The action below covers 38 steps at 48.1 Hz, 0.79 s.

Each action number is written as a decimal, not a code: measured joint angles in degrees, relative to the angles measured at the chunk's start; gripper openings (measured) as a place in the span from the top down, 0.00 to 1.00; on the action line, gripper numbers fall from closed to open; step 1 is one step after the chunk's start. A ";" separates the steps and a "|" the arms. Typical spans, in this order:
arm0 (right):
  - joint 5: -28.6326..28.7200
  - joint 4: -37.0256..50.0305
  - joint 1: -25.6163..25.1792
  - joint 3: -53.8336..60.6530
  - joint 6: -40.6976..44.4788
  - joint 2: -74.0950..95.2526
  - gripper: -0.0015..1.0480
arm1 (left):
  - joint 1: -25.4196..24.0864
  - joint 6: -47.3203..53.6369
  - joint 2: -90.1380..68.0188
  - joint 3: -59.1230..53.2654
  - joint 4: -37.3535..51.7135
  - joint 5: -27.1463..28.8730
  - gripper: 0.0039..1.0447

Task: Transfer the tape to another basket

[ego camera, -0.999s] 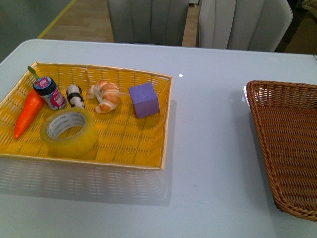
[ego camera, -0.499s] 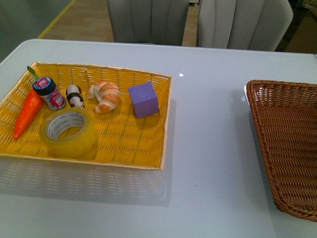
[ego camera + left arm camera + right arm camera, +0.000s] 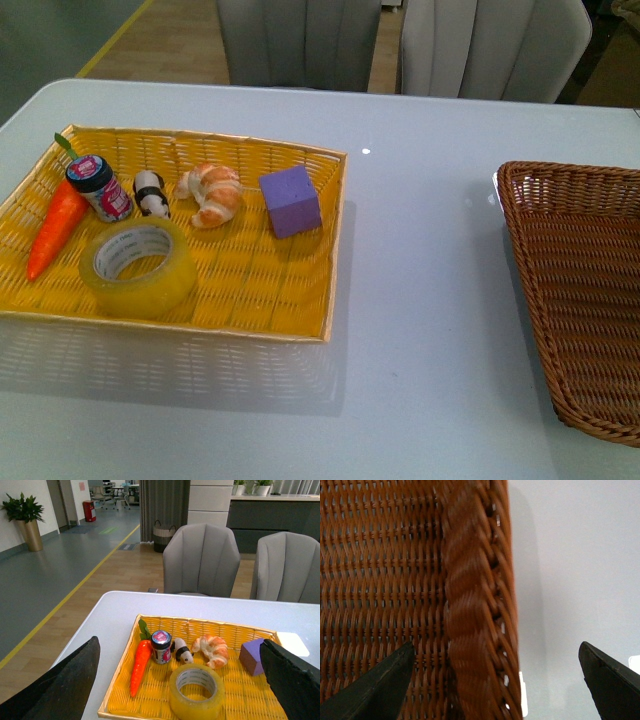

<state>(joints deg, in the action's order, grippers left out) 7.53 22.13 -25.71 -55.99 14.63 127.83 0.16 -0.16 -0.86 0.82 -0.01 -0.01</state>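
Observation:
The tape [image 3: 138, 266], a yellowish translucent roll with a white core, lies flat at the near left of the yellow woven tray [image 3: 255, 290]. It also shows in the left wrist view [image 3: 196, 691], between my left gripper's [image 3: 182, 700] wide-open black fingers [image 3: 70, 680], which stand apart from it and well above. The brown wicker basket [image 3: 585, 300] stands at the table's right, empty. My right gripper [image 3: 495, 690] is open and low down at the basket's rim [image 3: 472, 625]. Neither gripper shows in the front view.
In the yellow tray lie a toy carrot [image 3: 55, 228], a small jar [image 3: 100, 187], a panda figure [image 3: 152, 194], a croissant [image 3: 213, 194] and a purple cube [image 3: 291, 201]. Two grey chairs [image 3: 300, 40] stand behind the white table [image 3: 420, 260].

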 joint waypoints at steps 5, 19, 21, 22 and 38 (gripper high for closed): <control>-0.02 -0.81 0.94 -0.70 -0.17 1.25 0.24 | 0.00 0.00 0.00 0.00 0.00 0.00 0.08; -0.09 -0.72 5.16 0.61 -0.57 1.75 0.72 | 0.00 0.00 0.00 0.00 0.00 0.00 0.08; 0.00 -0.59 6.03 1.01 -1.18 1.62 0.79 | 0.00 0.00 0.00 0.00 0.00 0.00 0.08; -0.02 -0.57 6.27 1.07 -1.27 1.55 0.80 | 0.00 0.00 0.00 0.00 0.00 0.00 0.08; -0.72 0.37 12.63 1.79 -5.90 1.22 0.96 | 0.00 0.00 0.00 0.00 0.00 0.00 0.08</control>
<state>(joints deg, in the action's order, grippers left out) 6.81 22.50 -13.08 -54.19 8.73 129.05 0.16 -0.16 -0.86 0.82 -0.01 -0.01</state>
